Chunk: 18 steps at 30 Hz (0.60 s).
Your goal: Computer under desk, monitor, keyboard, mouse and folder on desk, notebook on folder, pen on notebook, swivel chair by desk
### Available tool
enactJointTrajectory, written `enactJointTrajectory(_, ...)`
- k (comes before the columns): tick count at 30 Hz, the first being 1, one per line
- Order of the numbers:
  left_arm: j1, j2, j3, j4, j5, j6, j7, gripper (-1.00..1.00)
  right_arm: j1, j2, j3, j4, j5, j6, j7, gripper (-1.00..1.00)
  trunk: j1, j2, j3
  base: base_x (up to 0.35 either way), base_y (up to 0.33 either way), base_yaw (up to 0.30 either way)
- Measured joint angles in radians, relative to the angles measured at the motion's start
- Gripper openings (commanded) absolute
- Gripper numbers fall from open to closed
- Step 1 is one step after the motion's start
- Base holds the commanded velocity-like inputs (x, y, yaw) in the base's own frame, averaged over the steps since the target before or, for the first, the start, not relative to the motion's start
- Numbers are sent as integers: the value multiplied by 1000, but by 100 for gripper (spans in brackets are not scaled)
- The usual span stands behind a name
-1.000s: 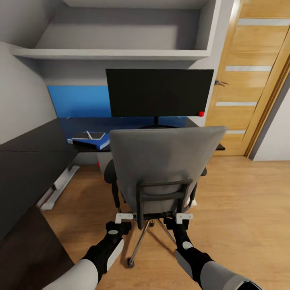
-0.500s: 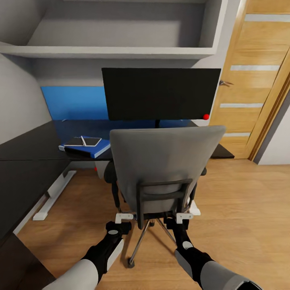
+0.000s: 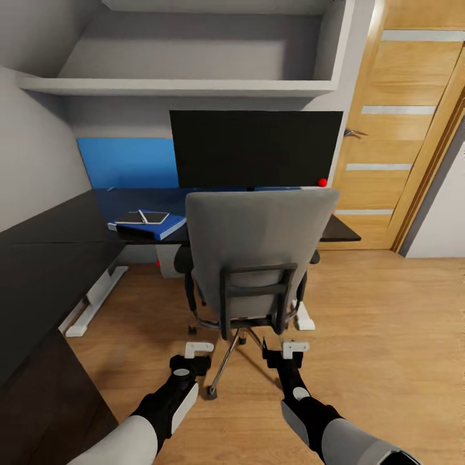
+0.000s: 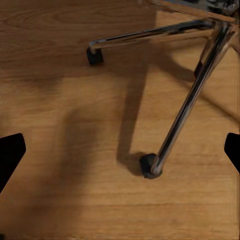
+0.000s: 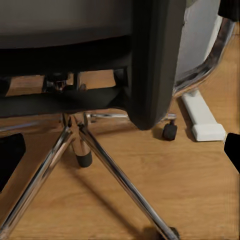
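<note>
Grey padding of the swivel chair (image 3: 258, 252) faced the camera, its back turned to the robot and its seat tucked against the glossy black surface (image 3: 58, 258). Both the left claw (image 3: 199, 349) and the right claw (image 3: 295, 349) hung spread and empty just behind the chrome base (image 4: 185, 110). On the surface, left of the monitor (image 3: 256, 148), lay the folder (image 3: 158, 227) with the notebook (image 3: 143, 217) and pen (image 3: 143, 216) on top.

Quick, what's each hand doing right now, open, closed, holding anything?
Left hand: open, holding nothing.
Right hand: open, holding nothing, just behind the swivel chair.
</note>
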Motion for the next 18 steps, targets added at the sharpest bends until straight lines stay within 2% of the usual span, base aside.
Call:
enactJointTrajectory(5,0,0,0,0,1,0,0,100,0,0,0,0,0,2,0,100,0,0,0,-336,0,0)
enactJointTrajectory(11,0,0,2,-1,3,1,-1,100,0,1,-2,-1,-3,6,-5,100,-23,42,19,-315,0,0)
enactJointTrajectory(18,0,0,5,-6,8,1,6,100,0,-3,-3,-1,-3,2,-4,100,-50,91,41,-64,0,0)
